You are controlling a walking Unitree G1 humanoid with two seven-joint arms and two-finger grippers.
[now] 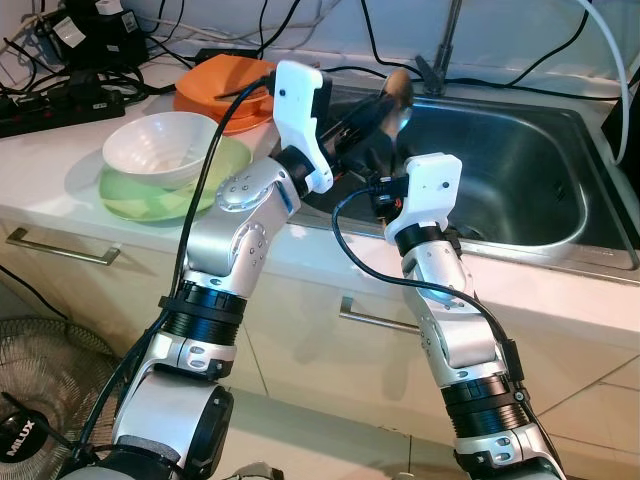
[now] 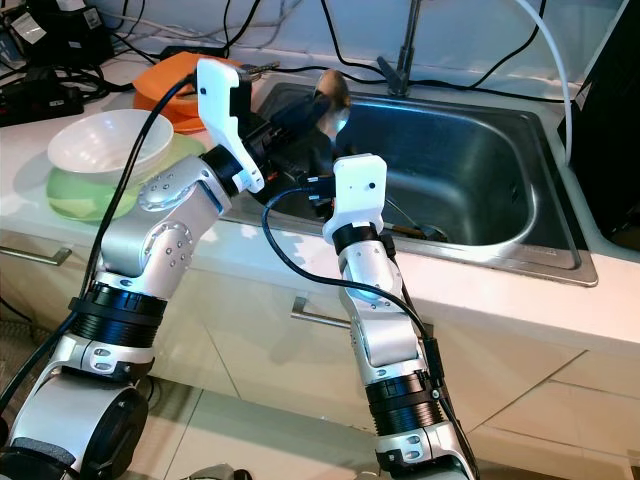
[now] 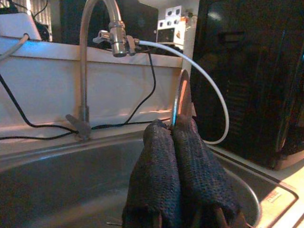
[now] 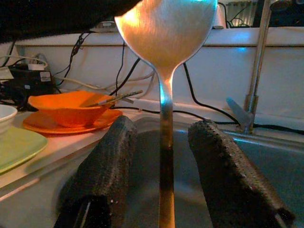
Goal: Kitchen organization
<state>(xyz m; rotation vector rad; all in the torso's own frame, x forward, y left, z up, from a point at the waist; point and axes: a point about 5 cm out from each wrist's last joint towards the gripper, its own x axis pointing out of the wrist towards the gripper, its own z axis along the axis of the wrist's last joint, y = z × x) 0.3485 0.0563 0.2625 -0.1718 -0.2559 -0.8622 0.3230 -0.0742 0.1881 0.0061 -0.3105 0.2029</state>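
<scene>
A metal spoon (image 1: 400, 95) stands upright over the left end of the steel sink (image 1: 520, 190). My left gripper (image 3: 173, 130) is shut on the spoon's bowl, which sticks up edge-on past the fingertips. My right gripper (image 4: 161, 133) is open just in front of it, a black finger (image 4: 107, 166) on each side of the handle without touching. The spoon bowl (image 4: 166, 28) rises above those fingers.
On the counter to the left, a white bowl (image 1: 160, 145) rests on a green plate (image 1: 130, 195), with an orange bowl on an orange plate (image 1: 225, 85) behind. A faucet (image 1: 445, 50) stands behind the sink. Utensils (image 2: 415, 230) lie in the basin. Cables and a power strip (image 1: 60, 105) line the back.
</scene>
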